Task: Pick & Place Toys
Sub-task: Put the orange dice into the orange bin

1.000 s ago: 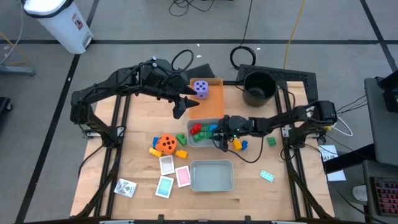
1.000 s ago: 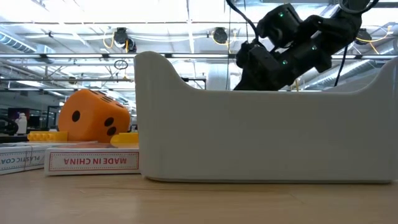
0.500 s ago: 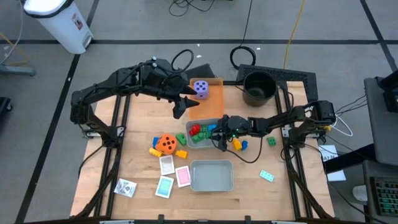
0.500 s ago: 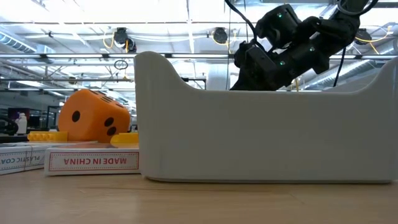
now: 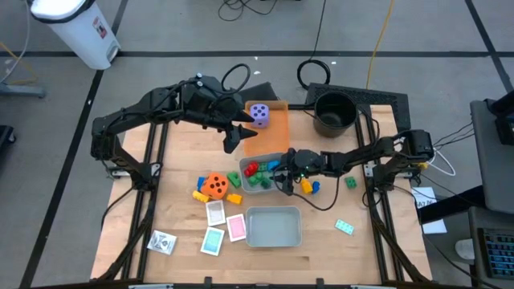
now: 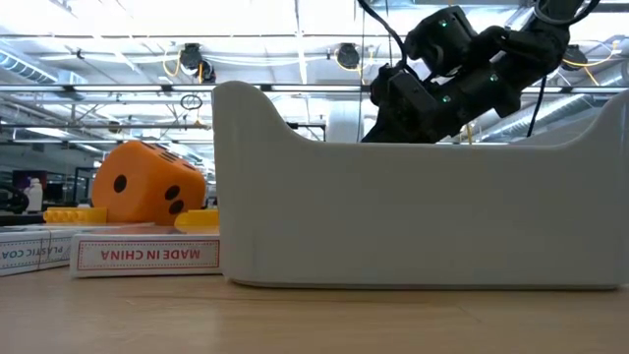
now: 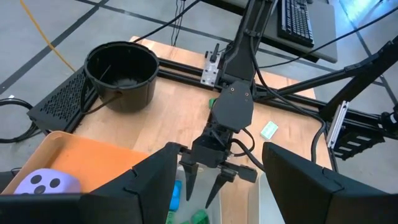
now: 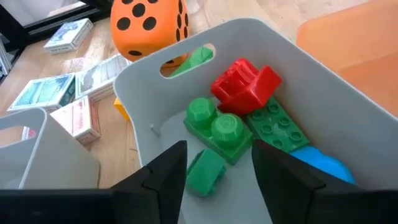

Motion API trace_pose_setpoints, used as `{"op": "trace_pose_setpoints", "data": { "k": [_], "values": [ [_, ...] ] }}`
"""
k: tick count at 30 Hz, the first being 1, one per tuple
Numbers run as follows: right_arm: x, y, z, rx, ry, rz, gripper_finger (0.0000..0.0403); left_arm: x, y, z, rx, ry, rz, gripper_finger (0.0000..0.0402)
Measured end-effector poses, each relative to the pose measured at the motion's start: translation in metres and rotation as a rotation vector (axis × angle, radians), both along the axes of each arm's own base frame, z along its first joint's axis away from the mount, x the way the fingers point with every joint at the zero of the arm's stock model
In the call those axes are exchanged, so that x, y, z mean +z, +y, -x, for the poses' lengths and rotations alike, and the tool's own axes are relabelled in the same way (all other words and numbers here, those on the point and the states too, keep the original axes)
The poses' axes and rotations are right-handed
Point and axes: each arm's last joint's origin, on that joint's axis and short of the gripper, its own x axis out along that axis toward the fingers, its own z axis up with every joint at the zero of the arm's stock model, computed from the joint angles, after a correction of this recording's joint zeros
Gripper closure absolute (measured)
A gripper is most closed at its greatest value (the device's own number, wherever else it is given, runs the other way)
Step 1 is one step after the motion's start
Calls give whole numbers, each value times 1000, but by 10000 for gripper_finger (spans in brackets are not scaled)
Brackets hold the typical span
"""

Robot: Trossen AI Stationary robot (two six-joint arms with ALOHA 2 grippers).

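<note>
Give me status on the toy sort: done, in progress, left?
Done: red brick and green bricks lie in the grey tray; purple die sits on the orange tray.
In hand: right hand is open over that grey tray, gripping nothing. Left hand waits above the orange tray.
Left: orange die, cards, loose bricks; second tray empty.
</note>
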Motion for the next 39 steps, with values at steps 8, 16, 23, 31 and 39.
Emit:
{"op": "trace_pose_setpoints", "data": {
  "k": [8,16,23,31,39],
  "values": [
    [39,-12,5,-25,-117,49,230,-1,0,0,0,6,1,160],
    [80,-18,33,-38,-184,113,234,-13,-5,8,3,152,104,160],
    [94,-9,72,0,-34,130,237,-14,-32,5,12,168,59,160],
    [98,3,108,-28,103,-7,237,-46,-61,-18,37,128,61,160],
    [103,10,121,-61,110,-131,237,-98,-79,-25,66,246,154,160]
  ]
}}
